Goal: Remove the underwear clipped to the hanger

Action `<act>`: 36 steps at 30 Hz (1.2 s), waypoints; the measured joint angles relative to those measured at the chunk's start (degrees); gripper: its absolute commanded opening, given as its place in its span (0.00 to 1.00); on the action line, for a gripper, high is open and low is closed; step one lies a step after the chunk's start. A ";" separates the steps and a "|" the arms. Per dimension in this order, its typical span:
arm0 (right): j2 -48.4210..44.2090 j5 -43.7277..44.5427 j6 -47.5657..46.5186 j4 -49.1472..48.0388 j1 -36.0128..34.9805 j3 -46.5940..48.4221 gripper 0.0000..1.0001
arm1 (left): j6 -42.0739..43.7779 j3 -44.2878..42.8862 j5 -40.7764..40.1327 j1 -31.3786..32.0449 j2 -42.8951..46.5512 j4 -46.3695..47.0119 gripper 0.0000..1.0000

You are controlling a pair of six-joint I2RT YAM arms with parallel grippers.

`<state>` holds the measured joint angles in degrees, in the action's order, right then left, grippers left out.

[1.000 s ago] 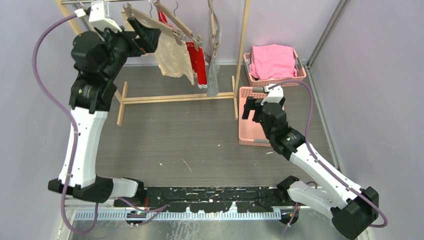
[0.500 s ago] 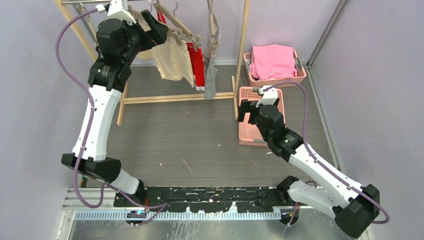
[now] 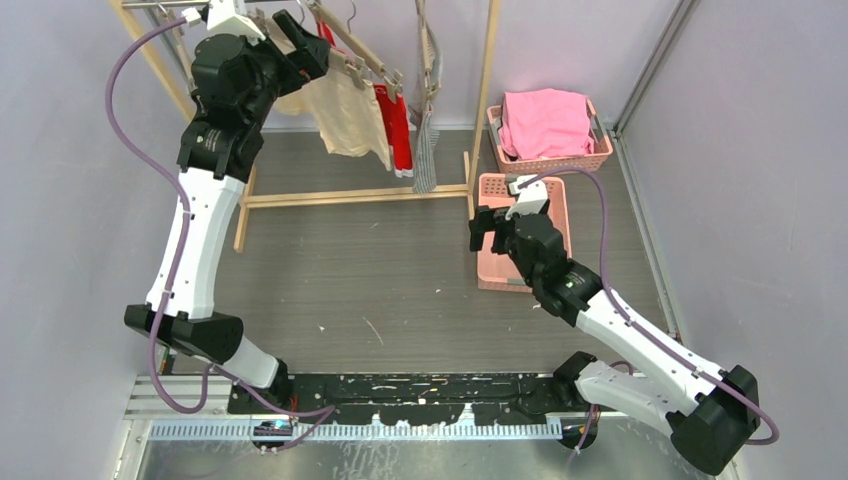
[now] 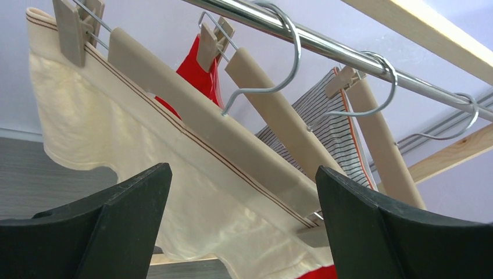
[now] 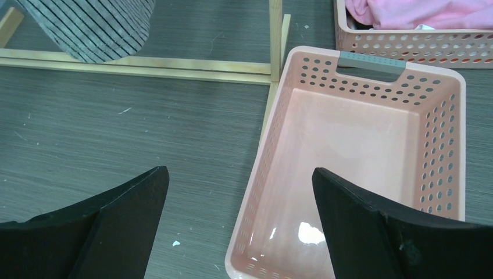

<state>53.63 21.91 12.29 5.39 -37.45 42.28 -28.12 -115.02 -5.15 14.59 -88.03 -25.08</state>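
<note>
My left arm (image 3: 200, 230) stretches up, fingers (image 4: 99, 232) released before the cream underwear (image 4: 75, 128), which hangs clipped and wrinkled; right fingers (image 5: 110, 221) released by the pink basket (image 5: 442, 128).

Nothing here can be read: no text, label, brand or number. The red underwear (image 3: 400, 125) perhaps bears white marks by its clipped edge, too small to read.
</note>
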 measured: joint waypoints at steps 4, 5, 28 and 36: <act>-0.04 -0.33 -0.15 -0.57 -0.11 -0.57 1.00 | -0.02 -0.61 -0.83 0.00 -1.57 -0.04 0.98; -0.13 -0.48 -0.17 -0.74 -0.11 -0.83 1.00 | 0.00 -0.83 -0.98 0.00 -2.03 -0.04 0.98; -1.90 -1.66 -0.15 -2.03 -0.37 -3.10 1.00 | 1.36 0.28 -6.38 0.00 -2.99 -0.44 0.96; -1.84 -1.97 0.46 -2.73 -0.46 -3.30 1.00 | 5.35 2.91 -9.70 0.00 0.85 -2.19 0.71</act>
<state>51.79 19.94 12.75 2.66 -37.91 38.98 -22.76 -112.12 -14.85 14.59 -87.18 -27.27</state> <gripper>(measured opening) 0.999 0.818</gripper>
